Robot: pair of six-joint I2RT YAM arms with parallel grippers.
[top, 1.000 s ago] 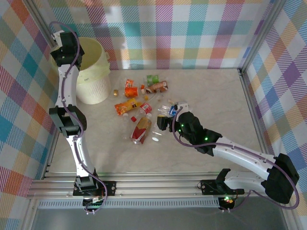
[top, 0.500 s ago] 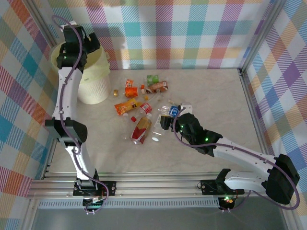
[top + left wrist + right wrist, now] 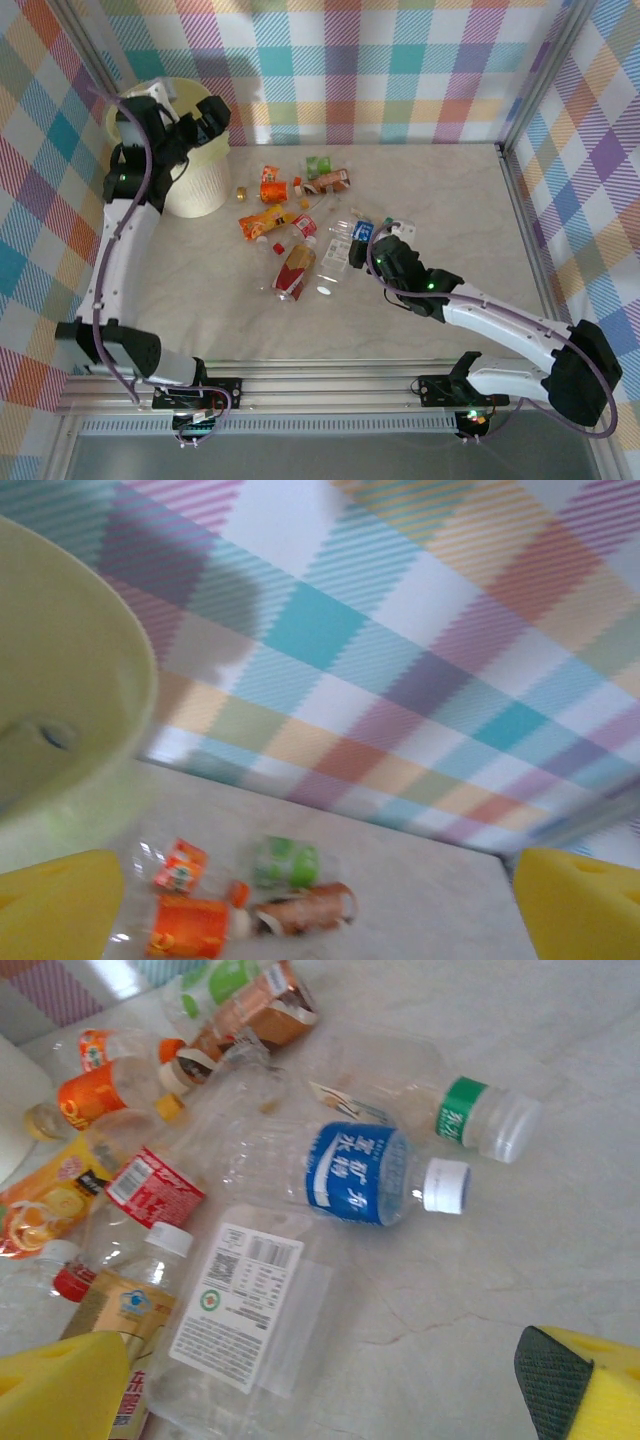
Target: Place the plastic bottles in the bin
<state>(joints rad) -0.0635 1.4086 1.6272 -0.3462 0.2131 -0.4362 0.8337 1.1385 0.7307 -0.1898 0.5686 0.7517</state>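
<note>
The right gripper (image 3: 320, 1400) hangs low over the plastic bottles (image 3: 300, 235) with its jaws spread wide and nothing between them. Just ahead of it, toward its left finger (image 3: 60, 1390), lies a flattened clear bottle with a white printed label (image 3: 250, 1305). Beyond that, about midway between the fingers, is a rounder blue-label bottle (image 3: 355, 1175) with a white cap. A green-label bottle (image 3: 480, 1120) lies ahead toward the right finger, and red and orange ones crowd the far left.

These look empty, so they should be very light. Their thin walls are already crushed and will likely buckle further and spring back under a squeeze. Clear plastic and glossy label film are probably slick, so a bottle pinched off-centre could squirt out sideways. The flattened one sits so low that the fingers may struggle to get around it. The blue-label bottle seems the better pick: it keeps some roundness, and its cap end has bare table beside it. I would close across its body at the label band, square to its long axis. The neck and cap are the stiffest parts but are narrow.

The left gripper (image 3: 205, 118) is up beside the rim of the bin (image 3: 190, 185), jaws apart and empty. In the left wrist view the bin's wall is at its left side, with a few bottles on the table below and ahead.
</note>
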